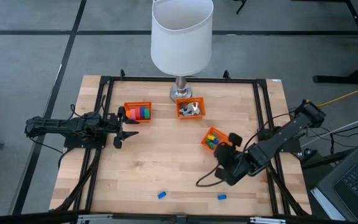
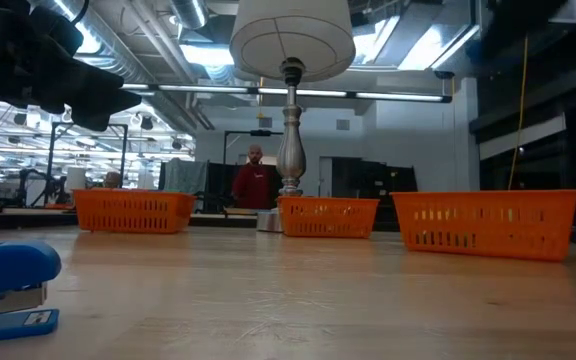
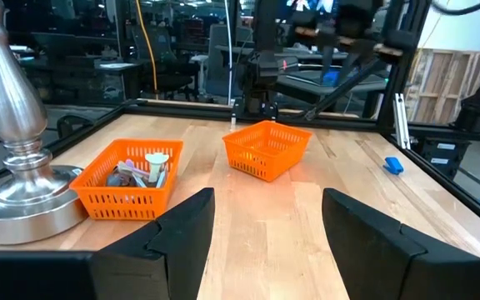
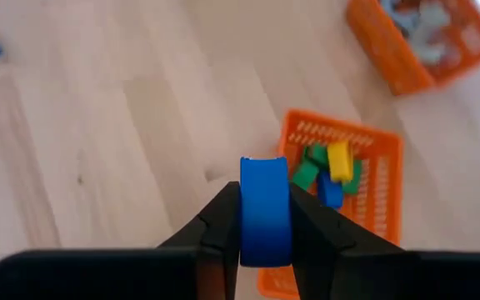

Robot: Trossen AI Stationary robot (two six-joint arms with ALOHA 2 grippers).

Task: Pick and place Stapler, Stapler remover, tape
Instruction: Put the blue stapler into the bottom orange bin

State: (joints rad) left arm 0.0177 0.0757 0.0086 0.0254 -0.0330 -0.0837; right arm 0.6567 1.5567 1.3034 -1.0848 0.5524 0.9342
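Right gripper [image 4: 264, 218] above the table's right half, beside the right-hand orange basket [image 1: 211, 138]; fingers clamped on a blue stapler [image 4: 264, 208], which stands on end between them in the right wrist view. That basket [image 4: 373, 208] lies just past the stapler's tip and holds small blue, green and yellow staplers. In the high view the right gripper [image 1: 226, 151] sits at the basket's near-right corner, arm running off toward the table's right edge. Left gripper [image 3: 265, 225] at the table's left side, fingers apart and holding nothing; in the high view it [image 1: 127, 126] points right, across the table, just in front of the left basket [image 1: 137, 111], which holds the tape rolls [image 1: 141, 112], pink, red and orange among other bright ones. Middle basket [image 1: 191, 109] sits just in front of the lamp base [image 1: 180, 94] and holds pale silvery pieces, seemingly the staple removers [image 3: 136, 171]. Two more blue staplers lie loose on the wooden table [image 1: 166, 162] near its front edge: one [image 1: 161, 195] left of centre, one [image 1: 222, 196] to the right, well apart. Low view shows one blue stapler [image 2: 8, 290] close at the left, three orange baskets in a row behind. White lampshade [image 1: 181, 34] overhangs the table's far edge. A person [image 2: 255, 182] stands in the room beyond.
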